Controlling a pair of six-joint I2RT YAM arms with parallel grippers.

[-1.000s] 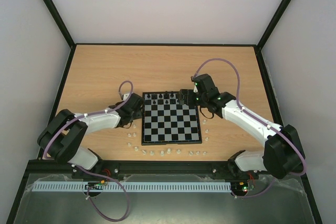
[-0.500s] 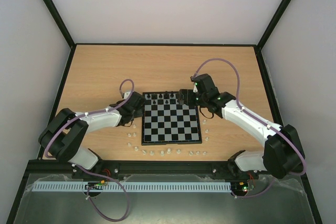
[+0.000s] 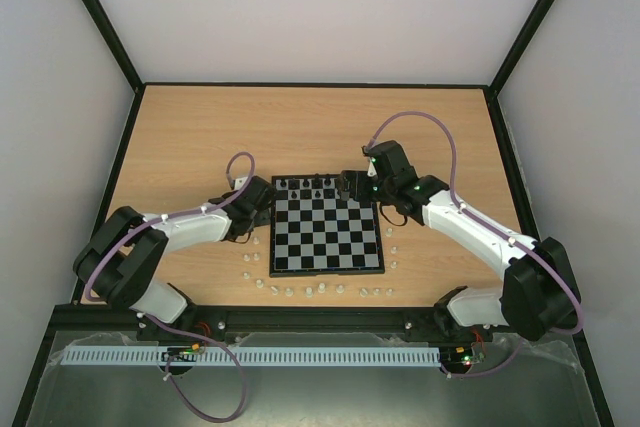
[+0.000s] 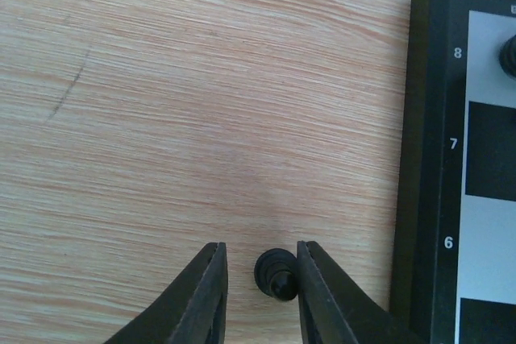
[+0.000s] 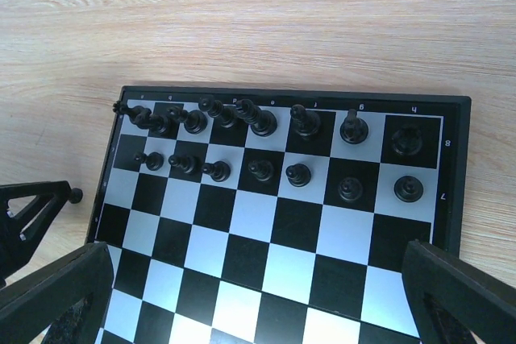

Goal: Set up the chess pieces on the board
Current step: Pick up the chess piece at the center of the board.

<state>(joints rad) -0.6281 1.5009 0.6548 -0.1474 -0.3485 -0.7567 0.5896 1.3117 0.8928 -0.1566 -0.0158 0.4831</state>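
Observation:
The board point(image 3: 327, 247) lies mid-table, with black chess pieces point(image 3: 318, 185) standing in its two far rows; the right wrist view shows them point(image 5: 242, 114) too. One black pawn point(image 4: 276, 273) stands on the wood just left of the board's black border point(image 4: 419, 159). My left gripper point(image 4: 260, 249) straddles this pawn. Its right finger point(image 4: 318, 279) touches the pawn, while a gap separates the left finger from it. My right gripper point(image 5: 256, 257) hangs wide open over the board's far right part point(image 3: 352, 185), holding nothing.
Several tiny white pieces lie on the wood along the board's near edge point(image 3: 310, 291), left side point(image 3: 247, 257) and right side point(image 3: 392, 237). Black-framed walls enclose the table. Bare wood stretches beyond the board's far edge.
In the top view the left wrist has shifted very slightly beside the board's left edge. The right arm has stayed where it was.

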